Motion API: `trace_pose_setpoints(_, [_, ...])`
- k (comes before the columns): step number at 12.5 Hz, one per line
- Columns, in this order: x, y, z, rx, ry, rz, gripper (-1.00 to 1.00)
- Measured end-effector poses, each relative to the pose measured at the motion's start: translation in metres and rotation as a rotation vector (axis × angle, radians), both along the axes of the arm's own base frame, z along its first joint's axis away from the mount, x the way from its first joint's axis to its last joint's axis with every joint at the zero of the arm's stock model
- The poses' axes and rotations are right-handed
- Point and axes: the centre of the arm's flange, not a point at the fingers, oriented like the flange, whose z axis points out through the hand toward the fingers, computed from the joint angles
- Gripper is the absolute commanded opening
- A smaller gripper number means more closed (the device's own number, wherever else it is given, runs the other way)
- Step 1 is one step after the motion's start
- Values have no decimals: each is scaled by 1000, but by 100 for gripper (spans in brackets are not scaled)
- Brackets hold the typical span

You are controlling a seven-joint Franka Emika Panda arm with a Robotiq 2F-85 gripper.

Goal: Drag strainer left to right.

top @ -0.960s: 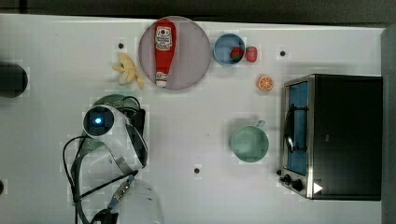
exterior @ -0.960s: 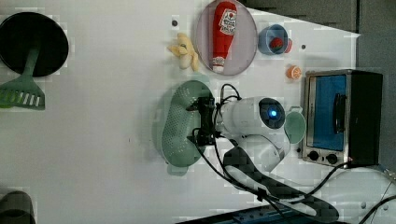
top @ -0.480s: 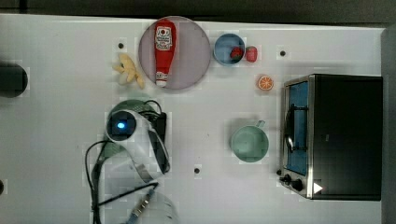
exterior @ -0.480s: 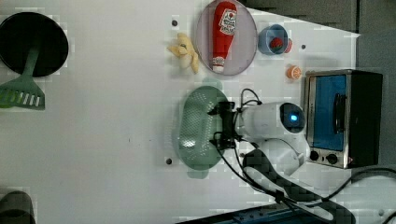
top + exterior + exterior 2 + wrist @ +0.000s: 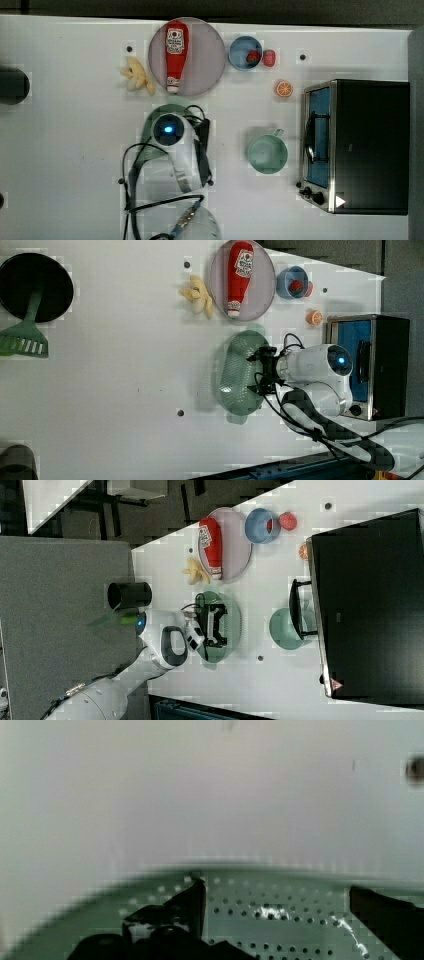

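The strainer (image 5: 236, 374) lay on the table (image 5: 115, 390), below the plate (image 5: 261, 270) in the left view. The gripper (image 5: 256, 371) sat inside it, jaws spread apart.

Mint-green strainer (image 5: 235, 375) w/ small holes; red ketchup bottle (image 5: 175, 55).

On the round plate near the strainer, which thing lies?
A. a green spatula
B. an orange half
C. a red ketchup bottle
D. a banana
C: in the top view the red ketchup bottle lies on the plate; the banana and the orange half lie on the table.
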Motion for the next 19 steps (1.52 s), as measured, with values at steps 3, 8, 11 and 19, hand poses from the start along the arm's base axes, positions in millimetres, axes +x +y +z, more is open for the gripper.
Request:
trace_pose_setpoints(3, [5, -37, -1, -10, 12, 45, 100])
trace_pose_setpoints(8, [12, -83, 3, -23, -14, 40, 100])
trace_pose_setpoints(11, [12, -108, 5, -37, -15, 44, 100])
trace_pose_setpoints(19, [6, -106, 11, -13, 21, 135, 100])
